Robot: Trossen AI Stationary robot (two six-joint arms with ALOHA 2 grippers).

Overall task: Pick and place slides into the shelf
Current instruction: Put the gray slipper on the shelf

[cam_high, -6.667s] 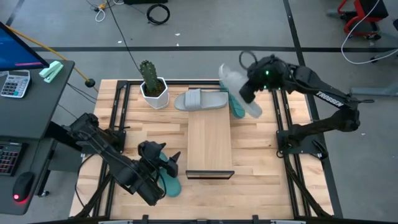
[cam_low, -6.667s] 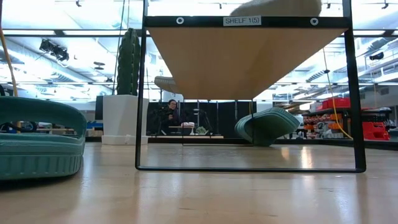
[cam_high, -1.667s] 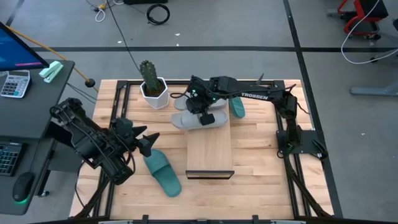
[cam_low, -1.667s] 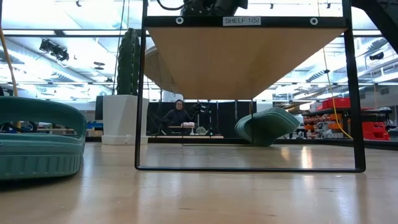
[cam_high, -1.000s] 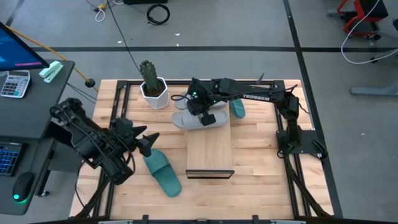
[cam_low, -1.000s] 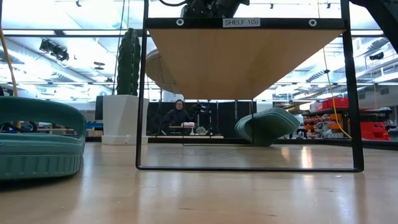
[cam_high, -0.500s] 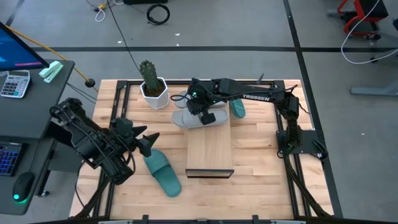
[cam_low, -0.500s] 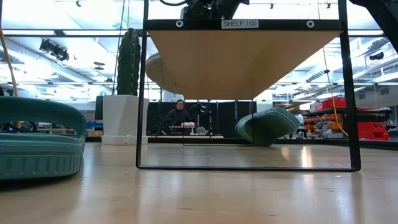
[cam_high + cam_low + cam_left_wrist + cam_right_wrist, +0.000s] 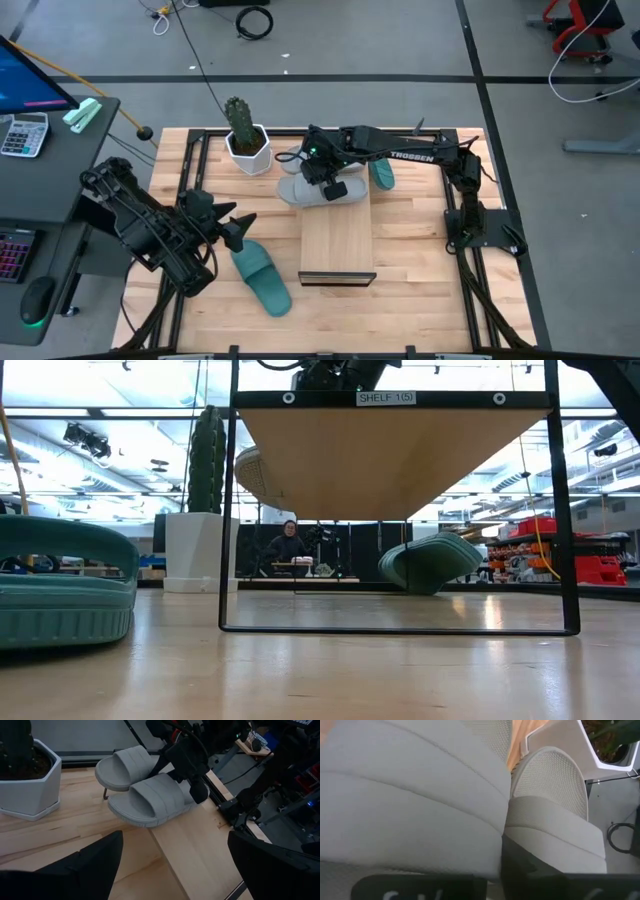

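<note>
Two light grey slides lie across the far end of the shelf [image 9: 338, 240]: the nearer one [image 9: 150, 800] flat on the board, the farther one [image 9: 125, 765] overhanging its far left corner. My right gripper [image 9: 331, 184] is down on the nearer grey slide. One teal slide [image 9: 261, 276] lies sole down on the table left of the shelf. Another teal slide [image 9: 382, 173] is tipped up on its side right of the shelf's far end. My left gripper [image 9: 238, 228] hangs open above the table by the first teal slide, touching nothing. My right gripper comes slanting down from the table's far right onto the nearer grey slide, at its strap's edge [image 9: 186, 795] toward the table's right. The slide fills the space at the fingers in the right wrist view, hiding the hold. It rests sole down on the shelf.
A potted cactus [image 9: 245, 140] stands at the table's far left, close to the grey slides. The shelf's black end frame [image 9: 400, 398] stands at the near end of the board. A desk with a calculator [image 9: 25, 130] lies beyond the table's left edge.
</note>
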